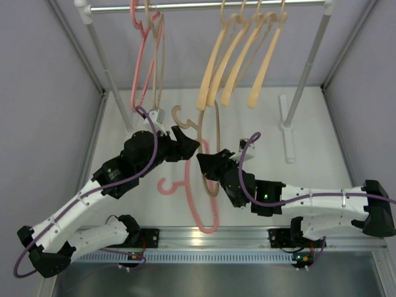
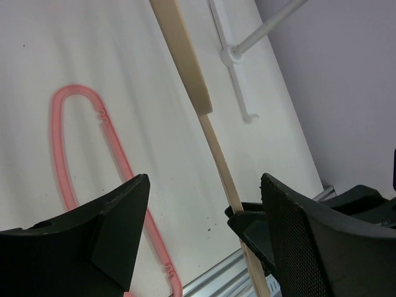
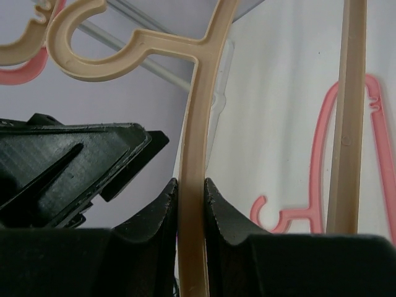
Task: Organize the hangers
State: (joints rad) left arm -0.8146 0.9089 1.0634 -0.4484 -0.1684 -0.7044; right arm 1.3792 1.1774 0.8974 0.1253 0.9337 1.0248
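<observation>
Now we pinch the thin beige-tan plastic hanger [image 3: 199,117] aloft in our right gripper [image 3: 190,189], left gripper [image 2: 204,207] wide open nearby; so slim a hold may let it swivel loose.

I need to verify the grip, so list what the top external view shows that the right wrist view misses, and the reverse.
Only the top external view: four peach hangers hooked on the rail. Only the right wrist view: the right pincer shut on the tan hanger, a finger pressed against each side of its arm. Both: that held tan hanger, the pink hanger lying on the table, and the left pincer close beside.
</observation>
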